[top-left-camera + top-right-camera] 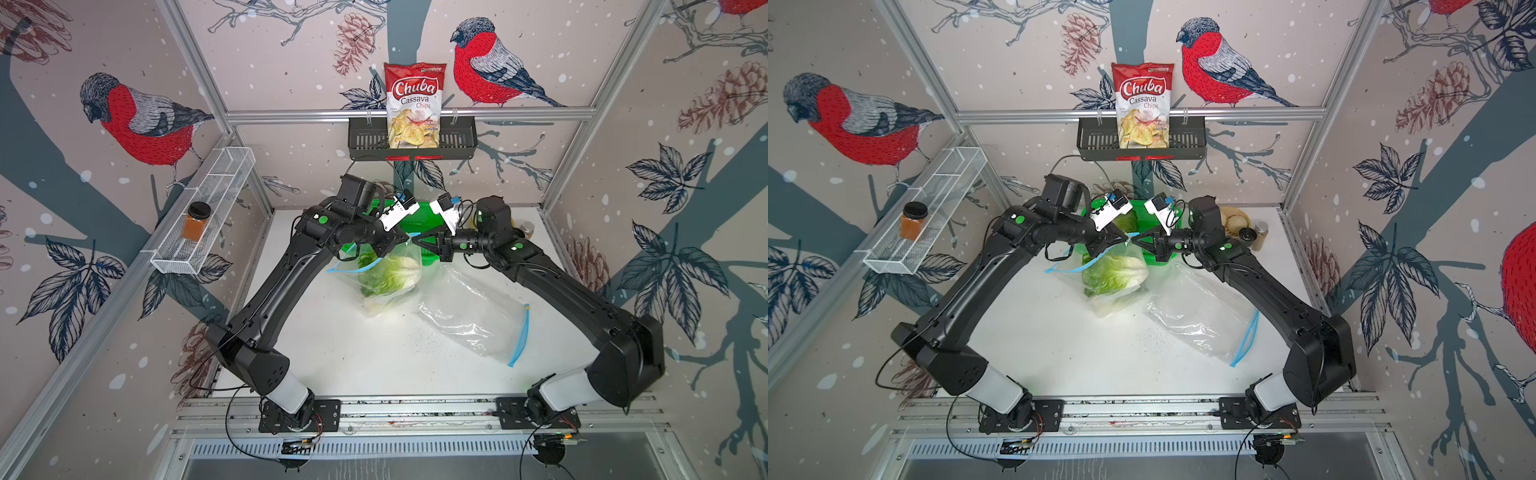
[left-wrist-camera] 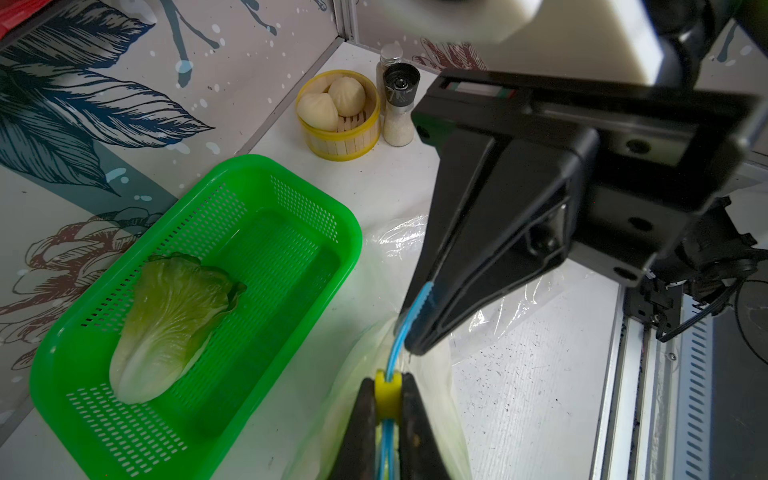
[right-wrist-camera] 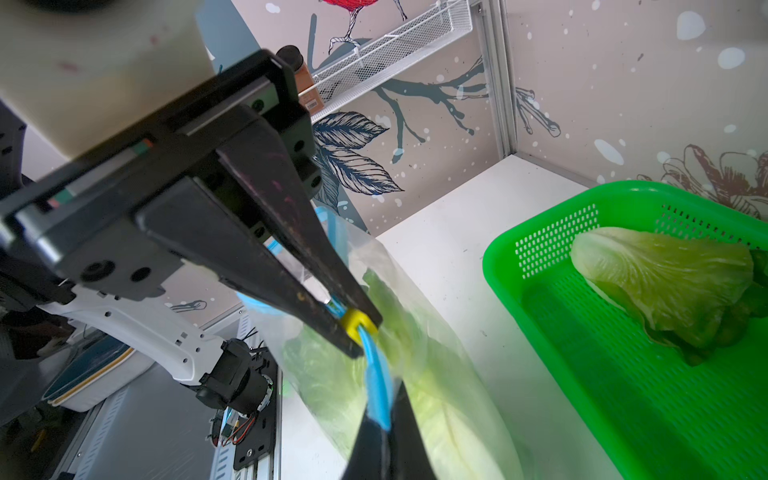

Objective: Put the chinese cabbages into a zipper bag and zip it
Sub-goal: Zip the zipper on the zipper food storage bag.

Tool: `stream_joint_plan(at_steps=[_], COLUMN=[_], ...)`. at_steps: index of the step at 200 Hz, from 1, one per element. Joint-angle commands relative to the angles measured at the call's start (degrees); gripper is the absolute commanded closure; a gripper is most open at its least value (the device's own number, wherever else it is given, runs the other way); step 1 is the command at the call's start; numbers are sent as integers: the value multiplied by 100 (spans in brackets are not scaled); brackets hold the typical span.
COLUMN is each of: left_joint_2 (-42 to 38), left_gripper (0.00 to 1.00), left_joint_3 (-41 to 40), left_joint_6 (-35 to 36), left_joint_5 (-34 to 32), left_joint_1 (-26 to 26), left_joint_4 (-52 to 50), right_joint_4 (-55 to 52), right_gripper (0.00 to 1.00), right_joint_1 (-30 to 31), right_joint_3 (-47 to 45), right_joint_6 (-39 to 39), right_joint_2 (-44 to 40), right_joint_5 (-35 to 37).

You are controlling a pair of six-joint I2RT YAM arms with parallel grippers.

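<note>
Top views: "Chuba Cassava Chips" packet (image 1: 413, 106); left hand (image 1: 404, 239), right hand (image 1: 417, 241) pinching zipper bag (image 1: 397, 255).

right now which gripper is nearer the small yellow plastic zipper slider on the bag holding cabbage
Left. The left gripper is shut on the yellow slider itself. The right gripper pinches the blue zipper track a little further along, not touching the slider.

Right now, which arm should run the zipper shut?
Left, probably. The left claw is shut on the yellow slider; the right claw pinches the blue zip track just beyond it, so it can anchor.
</note>
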Motion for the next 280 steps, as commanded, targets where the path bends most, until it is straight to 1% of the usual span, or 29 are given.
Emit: stream_joint_plan(at_steps=[1, 37, 57, 79, 123, 175, 204, 280], left_joint_2=[-145, -411, -540, -708, -1039, -1497, -1742, -2205], left_gripper=[96, 97, 97, 97, 97, 97, 97, 97], left_joint_3=[-147, -427, -533, -708, -1046, -1566, -1832, -2252], left_joint_6=[-59, -188, -293, -392, -664, -1013, -1186, -1353], left_joint_5=[-579, -845, -978, -1128, -1218, -1385, -1397, -1541], left_joint_1=[16, 21, 20, 44, 126, 145, 153, 255], left_joint_4=[-183, -73, -67, -69, -73, -91, -56, -279], right_joint_4=[639, 583, 856, 910, 896, 821, 855, 895], right_gripper=[100, 100, 100, 100, 100, 100, 100, 100], right_joint_1=[-130, -187, -312, -395, -566, -831, -984, -1126], right_joint_3=[-73, -64, -134, -120, -81, -75, -94, -162], right_joint_6=[319, 327, 655, 753, 831, 926, 1009, 1088], right_joint_2=[-113, -151, -190, -188, -198, -225, -232, -257], right_joint_5=[28, 100, 104, 251, 328, 638, 651, 758])
